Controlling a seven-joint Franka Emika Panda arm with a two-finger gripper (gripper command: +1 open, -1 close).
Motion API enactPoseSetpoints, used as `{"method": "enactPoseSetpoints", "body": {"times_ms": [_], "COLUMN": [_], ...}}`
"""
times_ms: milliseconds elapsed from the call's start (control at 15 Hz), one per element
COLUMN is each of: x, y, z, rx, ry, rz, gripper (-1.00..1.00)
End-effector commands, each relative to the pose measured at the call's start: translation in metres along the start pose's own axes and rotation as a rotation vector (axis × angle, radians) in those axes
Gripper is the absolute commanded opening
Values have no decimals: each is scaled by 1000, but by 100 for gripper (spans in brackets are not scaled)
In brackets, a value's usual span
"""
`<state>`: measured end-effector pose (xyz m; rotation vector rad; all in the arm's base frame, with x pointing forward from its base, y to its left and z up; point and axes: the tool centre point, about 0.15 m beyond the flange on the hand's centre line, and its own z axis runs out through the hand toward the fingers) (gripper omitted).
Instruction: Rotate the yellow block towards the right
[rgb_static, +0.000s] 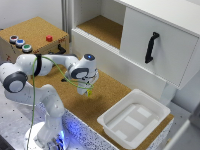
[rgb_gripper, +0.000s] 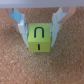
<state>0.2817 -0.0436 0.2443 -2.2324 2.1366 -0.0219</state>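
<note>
The yellow block (rgb_gripper: 40, 38) is a small cube with a black mark on its upper face. In the wrist view it sits between my two fingers above the cork surface. My gripper (rgb_gripper: 39, 41) has its pale fingers (rgb_gripper: 21, 29) pressed against both sides of the block, so it is shut on it. In the exterior view the gripper (rgb_static: 88, 88) points down over the middle of the cork table, and the block (rgb_static: 89, 93) shows as a small yellow spot at its tips, lifted clear of the surface.
A white tub (rgb_static: 134, 118) stands on the cork table (rgb_static: 107, 95) toward the exterior view's right. A white cabinet with a black handle (rgb_static: 151, 47) rises behind. A cork box with coloured buttons (rgb_static: 30, 37) is at the back left.
</note>
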Motion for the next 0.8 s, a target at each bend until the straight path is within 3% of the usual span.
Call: {"method": "enactPoseSetpoints", "body": {"times_ms": [0,467,533,733], "x": [11,25,25,17], "y": [-31,-38,-35,-33], "z": [29,61,61,27], "rx": [-67,-49,-45,5], "ry": [-105,-130,-132,-77], "rz": [86,24,23,-11], "gripper": [-100,-100,100,100]}}
